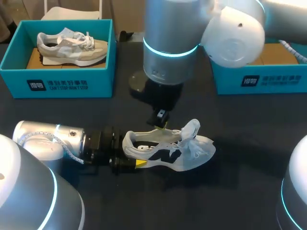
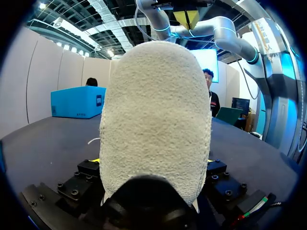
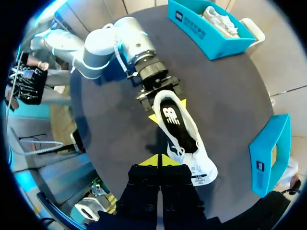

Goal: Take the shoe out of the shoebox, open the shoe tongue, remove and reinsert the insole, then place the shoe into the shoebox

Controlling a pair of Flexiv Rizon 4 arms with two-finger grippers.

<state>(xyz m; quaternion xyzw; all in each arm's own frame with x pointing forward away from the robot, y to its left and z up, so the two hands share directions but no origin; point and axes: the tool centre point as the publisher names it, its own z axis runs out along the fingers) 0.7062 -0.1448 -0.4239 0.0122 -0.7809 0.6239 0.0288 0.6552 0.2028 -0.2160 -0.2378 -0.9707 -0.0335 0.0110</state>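
Head view: L hand (image 1: 129, 155) pinches shoe (image 1: 169, 154) heel; R hand (image 1: 163, 126) pressed together, well above shoe.

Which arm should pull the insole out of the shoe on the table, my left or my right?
Right, probably. The right gripper hangs well above the shoe, fingertips together. The left gripper is shut on the heel, steadying the shoe on the table.
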